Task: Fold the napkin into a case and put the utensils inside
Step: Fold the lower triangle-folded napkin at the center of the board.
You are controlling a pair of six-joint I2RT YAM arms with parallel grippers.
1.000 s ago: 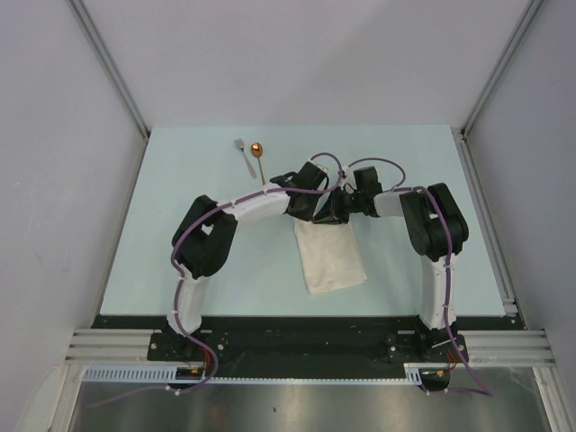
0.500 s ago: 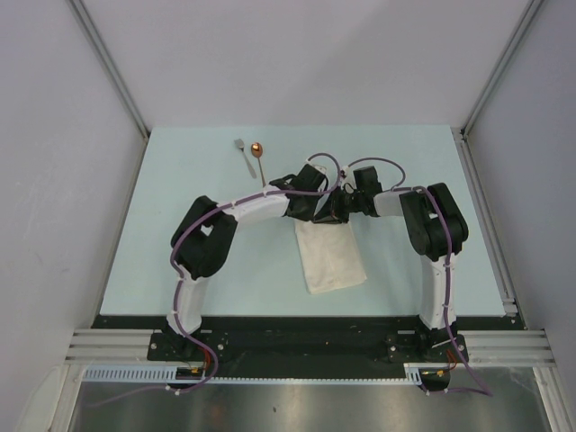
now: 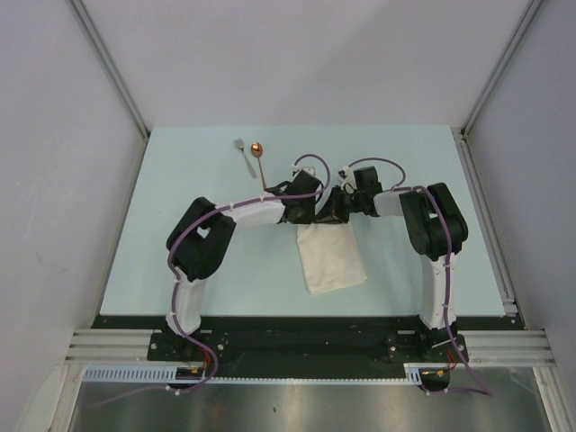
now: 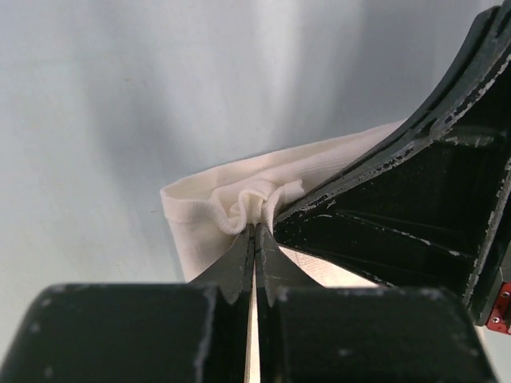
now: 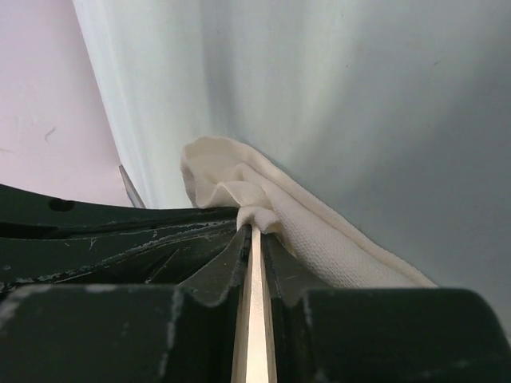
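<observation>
The fingers of the left gripper are pressed together, and they pinch a small bunch of the napkin at its far edge; the fingers of the right gripper are pressed together in the same way on a puckered bit of the same edge, just beside the left one. From these two pinches the cloth runs toward the near side as a folded rectangle, lying flat in the middle of the table; it looks layered, so I judge that some folding is done, but it is not yet a narrow strip. The fork and the spoon lie side by side at the far left, well apart from the cloth; putting them inside is all left to do.
</observation>
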